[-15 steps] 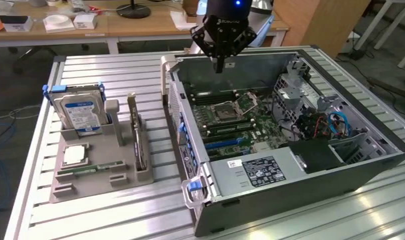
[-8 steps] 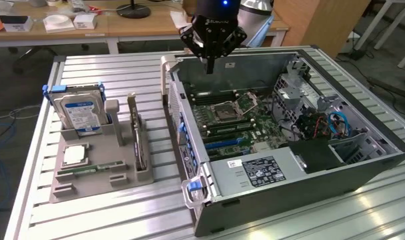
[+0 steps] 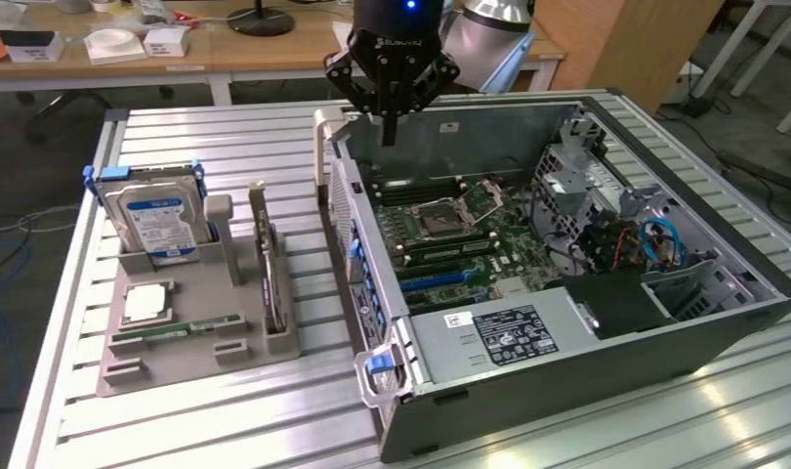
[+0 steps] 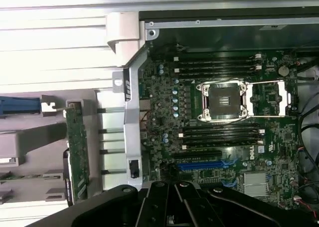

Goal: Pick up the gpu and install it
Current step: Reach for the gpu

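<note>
The gpu [image 3: 268, 262] is a thin dark card standing on edge in a slot of the grey holder tray [image 3: 193, 362], at the exterior view's left of the computer case. In the wrist view the gpu [image 4: 77, 152] shows edge-on as a green strip. My gripper [image 3: 389, 125] hangs above the case's back left corner, to the right of the gpu and well above it. Its fingers are shut together with nothing between them. The wrist view has the gripper [image 4: 174, 197] over the motherboard [image 4: 164, 137], near the blue slot [image 4: 199, 165].
The open computer case [image 3: 708, 337] lies on the slatted metal table [image 3: 174, 430], with a CPU socket [image 3: 454, 207] and power supply [image 3: 507, 334] inside. The tray also holds a hard drive with blue label [image 3: 161, 220], a processor chip [image 3: 148, 304] and a green memory stick [image 3: 177, 330].
</note>
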`<state>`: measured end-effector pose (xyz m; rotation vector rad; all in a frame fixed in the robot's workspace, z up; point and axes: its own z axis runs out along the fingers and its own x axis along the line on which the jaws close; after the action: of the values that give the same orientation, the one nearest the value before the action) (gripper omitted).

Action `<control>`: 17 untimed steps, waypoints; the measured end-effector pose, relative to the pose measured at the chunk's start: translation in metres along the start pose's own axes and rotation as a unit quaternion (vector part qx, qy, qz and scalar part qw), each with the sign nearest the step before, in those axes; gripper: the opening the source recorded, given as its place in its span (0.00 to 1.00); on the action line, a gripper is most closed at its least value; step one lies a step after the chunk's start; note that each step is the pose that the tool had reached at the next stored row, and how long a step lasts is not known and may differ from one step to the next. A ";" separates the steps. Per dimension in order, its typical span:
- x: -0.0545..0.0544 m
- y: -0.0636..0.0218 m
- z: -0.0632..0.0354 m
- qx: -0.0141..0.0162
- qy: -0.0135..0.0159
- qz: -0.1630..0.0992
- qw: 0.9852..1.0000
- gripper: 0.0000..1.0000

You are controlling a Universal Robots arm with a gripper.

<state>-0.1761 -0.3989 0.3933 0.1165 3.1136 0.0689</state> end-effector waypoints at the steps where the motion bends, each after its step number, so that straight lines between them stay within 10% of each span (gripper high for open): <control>1: 0.003 -0.0002 -0.0001 0.000 0.000 0.000 1.000 0.10; 17: 0.044 -0.0032 -0.0012 0.000 0.000 0.000 1.000 0.10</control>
<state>-0.2198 -0.3989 0.3933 0.1167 3.1136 0.0689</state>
